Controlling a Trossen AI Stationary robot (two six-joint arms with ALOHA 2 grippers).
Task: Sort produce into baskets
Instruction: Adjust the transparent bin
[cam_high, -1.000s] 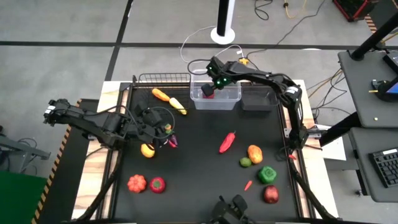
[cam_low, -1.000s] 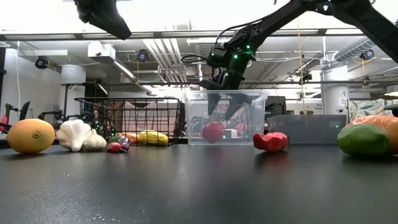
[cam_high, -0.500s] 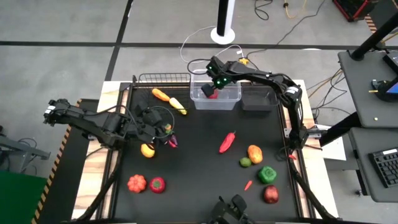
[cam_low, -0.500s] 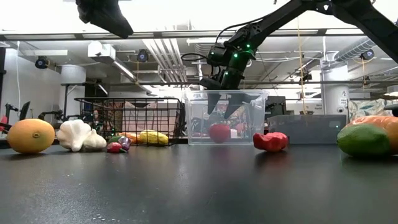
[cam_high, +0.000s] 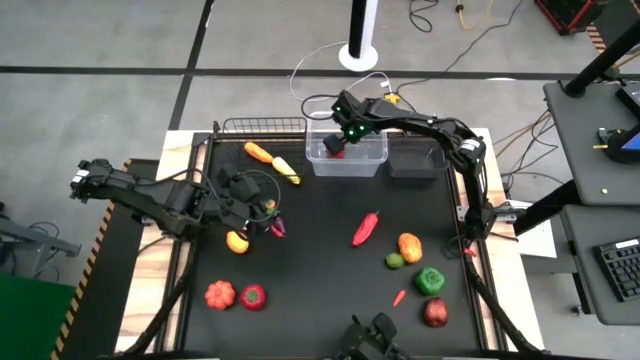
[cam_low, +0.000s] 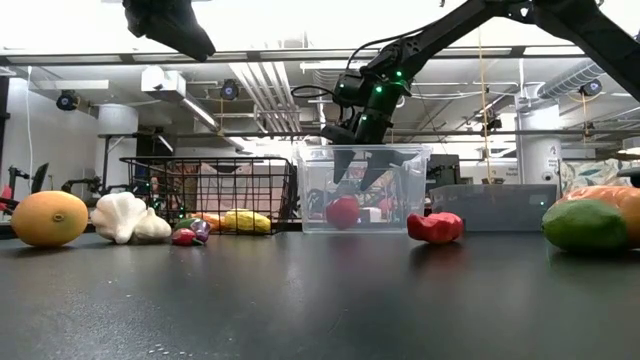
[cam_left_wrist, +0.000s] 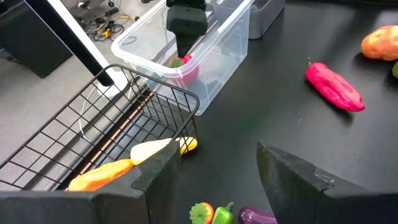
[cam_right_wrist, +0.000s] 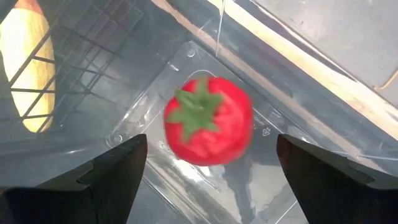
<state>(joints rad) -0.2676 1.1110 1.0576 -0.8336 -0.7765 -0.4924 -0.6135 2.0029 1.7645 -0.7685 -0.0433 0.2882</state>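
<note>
A red tomato (cam_right_wrist: 208, 121) with a green calyx lies on the floor of the clear bin (cam_high: 372, 160) at the table's far edge. My right gripper (cam_right_wrist: 211, 180) hangs open just above it, its fingers dipping into the bin (cam_low: 410, 190) on either side of the tomato (cam_low: 342, 212), apart from it. My left gripper (cam_left_wrist: 217, 186) is raised over the table's left part, open, nothing between its fingers. A carrot (cam_left_wrist: 99, 175) and a corn cob (cam_left_wrist: 163, 148) lie in the black wire basket (cam_left_wrist: 155, 102). More produce is scattered over the black mat.
A low dark tray (cam_high: 415, 160) stands to the right of the bin. On the mat lie a red chilli (cam_high: 366, 228), a green pepper (cam_high: 430, 281), an apple (cam_high: 435, 312), a pumpkin (cam_high: 219, 294), another tomato (cam_high: 253, 296), an orange fruit (cam_low: 48, 218) and garlic (cam_low: 122, 216).
The tomato has rolled a little to one side on the bin's floor and back again. Both grippers have kept still.
</note>
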